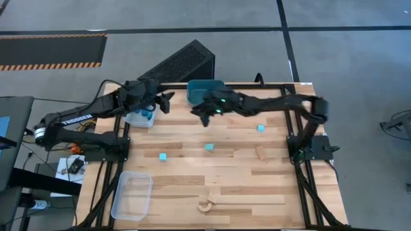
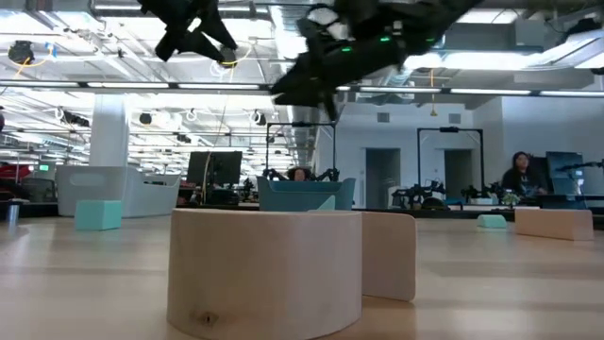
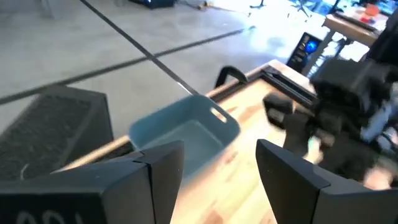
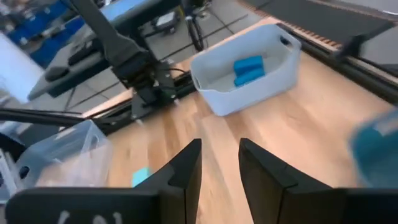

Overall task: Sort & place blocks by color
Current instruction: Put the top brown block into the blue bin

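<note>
Both grippers hover open and hold nothing. My left gripper (image 1: 166,101) (image 3: 221,155) is above the far left of the table, between a white tray (image 1: 140,116) and the teal tub (image 1: 205,90) (image 3: 186,134). My right gripper (image 1: 203,117) (image 4: 221,155) reaches across from the right, just near of the tub, its fingers a narrow gap apart. Darker blue blocks (image 4: 249,68) lie in the white tray. Pale cyan blocks (image 1: 163,156) (image 1: 209,147) (image 1: 261,128) rest flat on the tabletop. A tan block (image 1: 262,153) and a wooden arch (image 1: 205,205) (image 2: 264,274) lie nearer.
A clear plastic tray (image 1: 131,196) (image 4: 56,155) sits at the near left corner. A black slatted box (image 1: 182,63) stands beyond the far edge. The two arms are close together over the table's far middle. People and desks show in the room behind.
</note>
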